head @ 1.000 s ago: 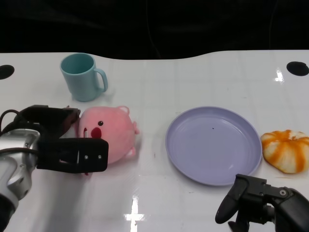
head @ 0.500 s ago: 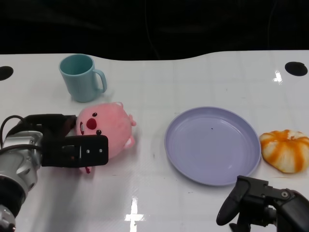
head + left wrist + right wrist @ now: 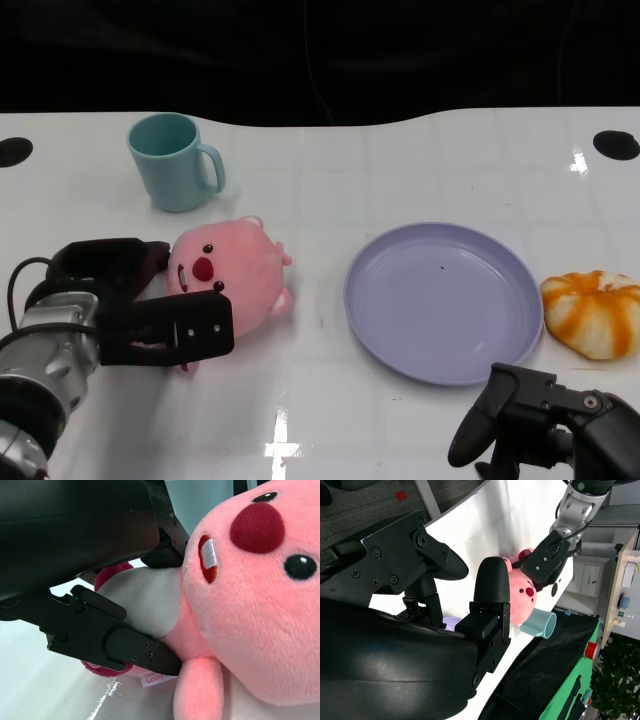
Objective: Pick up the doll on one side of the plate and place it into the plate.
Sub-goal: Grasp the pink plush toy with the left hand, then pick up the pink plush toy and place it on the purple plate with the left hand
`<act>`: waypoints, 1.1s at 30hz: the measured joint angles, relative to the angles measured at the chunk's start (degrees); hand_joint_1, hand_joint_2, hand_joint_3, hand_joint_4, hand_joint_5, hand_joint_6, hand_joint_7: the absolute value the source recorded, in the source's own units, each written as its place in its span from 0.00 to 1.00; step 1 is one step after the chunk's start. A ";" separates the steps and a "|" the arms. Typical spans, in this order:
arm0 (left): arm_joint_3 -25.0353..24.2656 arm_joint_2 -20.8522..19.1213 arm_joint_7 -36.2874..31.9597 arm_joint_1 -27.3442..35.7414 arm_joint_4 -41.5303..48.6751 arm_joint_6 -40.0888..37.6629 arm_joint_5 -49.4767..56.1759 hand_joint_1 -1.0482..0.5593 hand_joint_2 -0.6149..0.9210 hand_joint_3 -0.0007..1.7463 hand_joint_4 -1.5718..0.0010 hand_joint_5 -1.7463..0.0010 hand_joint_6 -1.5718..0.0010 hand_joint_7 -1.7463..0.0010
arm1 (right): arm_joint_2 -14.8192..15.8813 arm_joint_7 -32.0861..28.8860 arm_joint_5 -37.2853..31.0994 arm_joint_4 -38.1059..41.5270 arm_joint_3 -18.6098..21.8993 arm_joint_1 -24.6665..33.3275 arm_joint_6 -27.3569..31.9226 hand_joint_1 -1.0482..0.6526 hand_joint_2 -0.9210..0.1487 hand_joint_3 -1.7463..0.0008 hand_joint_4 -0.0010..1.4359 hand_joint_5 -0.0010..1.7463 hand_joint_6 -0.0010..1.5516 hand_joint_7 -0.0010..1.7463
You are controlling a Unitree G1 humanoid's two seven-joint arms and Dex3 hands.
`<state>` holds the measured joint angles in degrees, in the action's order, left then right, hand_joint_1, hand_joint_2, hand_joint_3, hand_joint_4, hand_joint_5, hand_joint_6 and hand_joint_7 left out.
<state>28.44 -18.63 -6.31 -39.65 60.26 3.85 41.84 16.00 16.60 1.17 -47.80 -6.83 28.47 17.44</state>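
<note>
Lying on the white table (image 3: pixel 400 160), the purple plate (image 3: pixel 444 300) holds nothing, and the teal cup (image 3: pixel 172 160) stands upright at the far left, its inside visible. The pink doll (image 3: pixel 232 275) sits on the table to the left of the plate, apart from it, and the left hand (image 3: pixel 140 300) grips it, with fingers (image 3: pixel 125 647) pressed on both sides of its body. The right hand (image 3: pixel 530 420) rests near the front edge of the plate with fingers curled and holding nothing, and an orange pumpkin toy (image 3: pixel 592 312) lies just beside the plate on the right.
</note>
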 measured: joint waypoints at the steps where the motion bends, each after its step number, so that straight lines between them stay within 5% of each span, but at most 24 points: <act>1: -0.02 0.02 -0.77 0.14 0.08 0.23 -0.11 0.49 1.00 0.16 0.59 0.06 0.59 0.21 | 0.00 0.00 0.00 0.00 0.00 -0.02 0.00 0.54 0.32 0.39 0.45 0.95 0.37 0.78; 3: -0.28 -0.16 -2.82 0.72 0.19 1.35 -0.78 0.50 1.00 0.17 0.54 0.01 0.63 0.05 | 0.00 -0.01 -0.01 0.00 -0.01 -0.05 0.01 0.54 0.32 0.39 0.45 0.94 0.37 0.78; 8: -3.23 -0.52 -7.41 2.87 0.18 5.12 -4.55 0.55 0.98 0.21 0.45 0.00 0.57 0.00 | -0.01 -0.01 0.01 0.03 -0.06 -0.25 0.13 0.54 0.31 0.39 0.45 0.95 0.37 0.78; 11: -6.05 -0.58 -9.27 4.63 -0.47 7.37 -7.60 0.57 0.80 0.50 0.43 0.00 0.55 0.00 | -0.03 -0.01 0.01 0.19 -0.11 -0.29 0.13 0.54 0.32 0.40 0.46 0.95 0.37 0.78; 16: -9.55 -1.05 -10.14 7.16 -2.10 11.49 -11.10 0.59 0.69 0.70 0.40 0.00 0.52 0.00 | -0.10 -0.02 0.01 1.52 -0.64 -1.18 0.11 0.54 0.31 0.39 0.45 0.95 0.37 0.78; 26: -13.09 -1.62 -7.50 8.64 -10.08 15.10 -14.74 0.59 0.62 0.83 0.39 0.00 0.51 0.00 | -0.33 -0.53 -0.85 3.58 -2.42 -3.71 0.13 0.54 0.32 0.39 0.45 0.94 0.37 0.78; 33: -13.57 -0.12 -3.76 8.25 -16.88 13.60 -15.81 0.58 0.63 0.74 0.38 0.00 0.51 0.00 | -0.68 -0.72 -0.86 4.45 -3.04 -4.27 0.14 0.55 0.31 0.39 0.45 0.94 0.37 0.77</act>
<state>14.87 -18.74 -10.07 -31.40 43.37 17.45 26.02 15.32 15.88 0.31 -43.35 -9.87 24.20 17.58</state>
